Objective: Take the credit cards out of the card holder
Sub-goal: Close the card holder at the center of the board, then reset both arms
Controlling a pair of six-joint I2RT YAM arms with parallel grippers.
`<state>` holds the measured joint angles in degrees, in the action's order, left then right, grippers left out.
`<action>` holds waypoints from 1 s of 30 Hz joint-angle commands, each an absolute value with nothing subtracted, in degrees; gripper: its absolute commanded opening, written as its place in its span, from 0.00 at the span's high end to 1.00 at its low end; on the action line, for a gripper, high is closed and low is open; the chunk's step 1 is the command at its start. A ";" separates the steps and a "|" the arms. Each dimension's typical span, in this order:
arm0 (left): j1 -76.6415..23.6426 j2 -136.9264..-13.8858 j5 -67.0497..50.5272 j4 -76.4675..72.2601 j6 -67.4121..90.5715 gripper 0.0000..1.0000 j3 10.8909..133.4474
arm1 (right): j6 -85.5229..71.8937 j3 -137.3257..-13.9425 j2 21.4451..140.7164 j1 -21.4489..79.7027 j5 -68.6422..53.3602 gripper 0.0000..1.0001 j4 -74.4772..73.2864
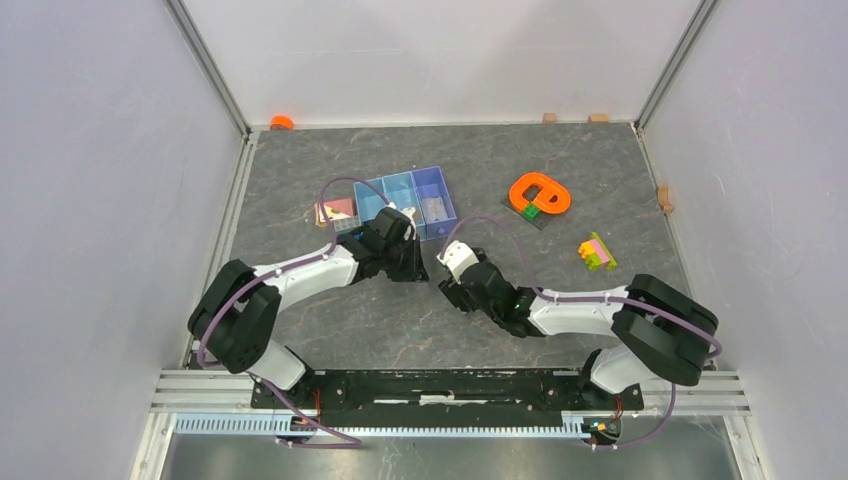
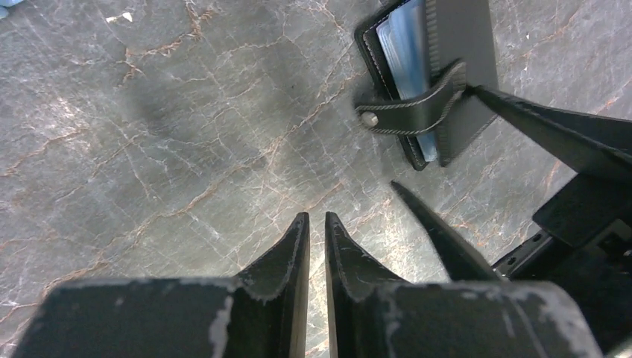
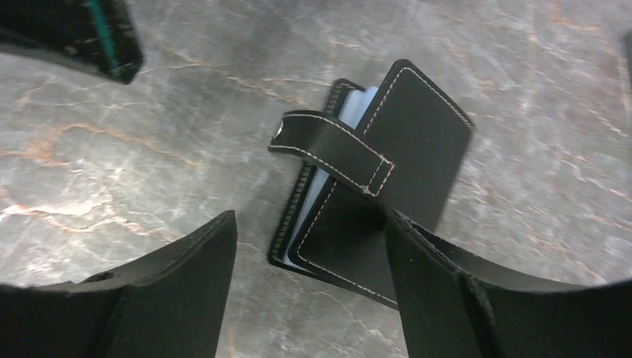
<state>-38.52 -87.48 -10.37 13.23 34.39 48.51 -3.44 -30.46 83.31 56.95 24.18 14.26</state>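
Note:
The card holder (image 3: 402, 149) is a small black stitched wallet lying on the table with its cover partly lifted and its tab (image 3: 328, 149) undone. A pale blue-grey layer (image 3: 358, 104) shows between the covers; I cannot tell cards from sleeves. My right gripper (image 3: 311, 216) is open, and its right finger lies over the wallet's near cover. In the left wrist view the wallet (image 2: 462, 67) lies at the upper right, with one right finger (image 2: 544, 123) against it. My left gripper (image 2: 314, 218) is shut and empty, a little short of the wallet. In the top view the two grippers, left (image 1: 412, 268) and right (image 1: 445, 285), meet at the table's middle.
A blue three-compartment tray (image 1: 405, 200) stands just behind the left gripper, with a small pink item (image 1: 335, 212) to its left. An orange ring-shaped piece (image 1: 540, 193) and coloured blocks (image 1: 596, 251) lie at the right. An orange object (image 1: 282, 122) sits at the back left corner.

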 commanded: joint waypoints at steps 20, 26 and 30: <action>-33.78 -60.63 8.18 12.73 28.94 0.43 41.40 | -8.03 -36.22 62.24 50.23 14.52 0.13 6.86; -33.22 -54.01 24.49 16.39 29.53 0.00 40.75 | -6.35 -30.01 51.62 43.72 22.52 0.07 8.61; -33.22 -50.37 26.60 7.28 21.64 0.00 35.36 | 0.76 -23.30 46.38 41.93 26.04 0.02 14.32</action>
